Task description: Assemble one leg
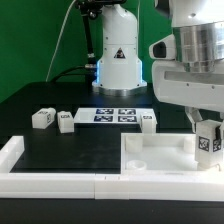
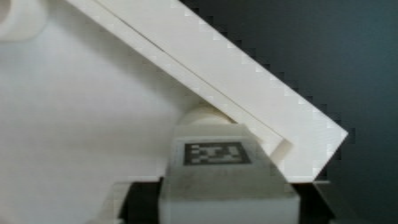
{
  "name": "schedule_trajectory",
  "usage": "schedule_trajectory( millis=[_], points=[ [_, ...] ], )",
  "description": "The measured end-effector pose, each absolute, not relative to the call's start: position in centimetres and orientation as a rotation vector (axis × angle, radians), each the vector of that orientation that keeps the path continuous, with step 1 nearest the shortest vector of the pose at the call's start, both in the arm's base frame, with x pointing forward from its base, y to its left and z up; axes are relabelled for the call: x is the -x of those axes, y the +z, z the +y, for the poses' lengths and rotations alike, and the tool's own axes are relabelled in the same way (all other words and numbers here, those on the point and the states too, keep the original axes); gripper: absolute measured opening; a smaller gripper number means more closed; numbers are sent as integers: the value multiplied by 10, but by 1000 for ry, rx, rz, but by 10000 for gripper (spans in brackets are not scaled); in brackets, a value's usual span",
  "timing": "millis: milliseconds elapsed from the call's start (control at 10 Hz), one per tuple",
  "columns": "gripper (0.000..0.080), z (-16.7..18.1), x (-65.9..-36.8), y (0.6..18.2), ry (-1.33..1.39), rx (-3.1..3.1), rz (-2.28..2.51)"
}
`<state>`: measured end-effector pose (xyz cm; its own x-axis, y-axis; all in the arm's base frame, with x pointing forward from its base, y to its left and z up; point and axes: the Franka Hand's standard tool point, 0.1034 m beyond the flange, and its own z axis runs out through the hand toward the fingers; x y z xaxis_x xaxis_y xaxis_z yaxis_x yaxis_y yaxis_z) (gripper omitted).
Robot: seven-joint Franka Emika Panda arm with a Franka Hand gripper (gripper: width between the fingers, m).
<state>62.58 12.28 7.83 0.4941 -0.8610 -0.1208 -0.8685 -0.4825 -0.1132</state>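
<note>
My gripper (image 1: 208, 138) is shut on a leg (image 1: 209, 141), a small white blocky peg with a black-and-white tag. It holds the leg upright over the near right corner of the large white square panel (image 1: 150, 152). In the wrist view the leg (image 2: 222, 165) sits between the dark fingers (image 2: 150, 203), its far end at the panel's raised rim (image 2: 214, 75). Whether the leg touches the panel I cannot tell. Three more legs lie on the black table: two at the exterior view's left (image 1: 41, 119) (image 1: 66, 121) and one near the panel's back edge (image 1: 148, 123).
The marker board (image 1: 112, 114) lies flat behind the loose legs. The robot's base (image 1: 118, 55) stands behind it. A white L-shaped fence (image 1: 30, 170) borders the table's front and left side.
</note>
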Motion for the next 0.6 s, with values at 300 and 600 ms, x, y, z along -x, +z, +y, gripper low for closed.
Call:
schedule_trajectory(
  millis=[300, 600],
  points=[
    [556, 124, -626, 78, 74, 2581, 1479],
    [644, 118, -626, 78, 5, 2868, 880]
  ],
)
